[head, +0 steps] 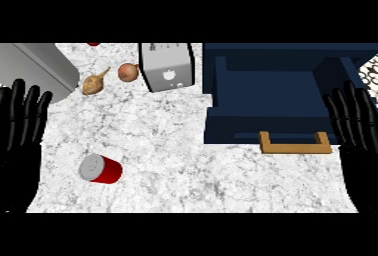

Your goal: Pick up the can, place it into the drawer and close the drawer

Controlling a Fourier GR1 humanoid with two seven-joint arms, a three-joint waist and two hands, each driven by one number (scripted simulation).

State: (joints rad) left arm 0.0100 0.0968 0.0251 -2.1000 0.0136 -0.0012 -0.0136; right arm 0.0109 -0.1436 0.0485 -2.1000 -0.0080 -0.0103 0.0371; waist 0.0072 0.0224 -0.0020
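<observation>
Head view: red can (pixel 100 169) lies on counter (pixel 184 165); drawer (pixel 277 107) open, both hands (pixel 22 125) (pixel 354 125) open, empty

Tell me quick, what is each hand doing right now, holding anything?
Left hand: open, fingers straight up at the view's left edge, holding nothing.
Right hand: open, fingers straight up at the view's right edge, holding nothing.

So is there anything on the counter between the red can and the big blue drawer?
No. In the head view only bare white speckled marble counter lies between the red metal can and the open dark blue drawer.
</observation>
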